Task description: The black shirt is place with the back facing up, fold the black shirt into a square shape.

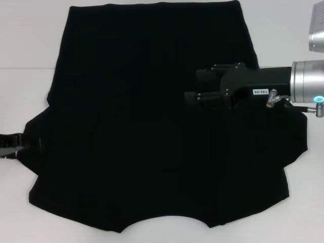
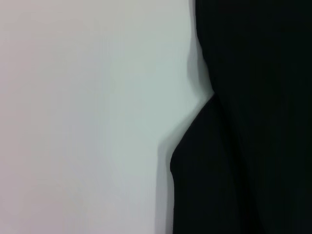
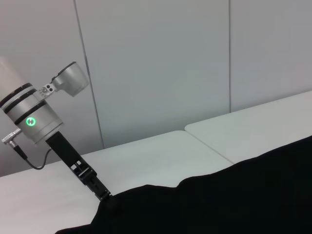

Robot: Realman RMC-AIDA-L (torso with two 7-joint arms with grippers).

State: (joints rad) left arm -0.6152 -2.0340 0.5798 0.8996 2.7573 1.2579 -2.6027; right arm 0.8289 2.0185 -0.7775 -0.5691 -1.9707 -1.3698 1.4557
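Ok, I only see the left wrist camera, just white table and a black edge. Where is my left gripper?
Observer: The left gripper is at the tip of the black shirt's left sleeve.
Operator: And the other one?
Observer: The right gripper is over the shirt's right half, reaching in from the right side.
Operator: Is the shirt folded yet?
Observer: No. It lies spread flat with both sleeves out and the neckline toward the robot.

Matte soft cloth black shirt (image 1: 152, 126), smooth white table (image 1: 25, 40)
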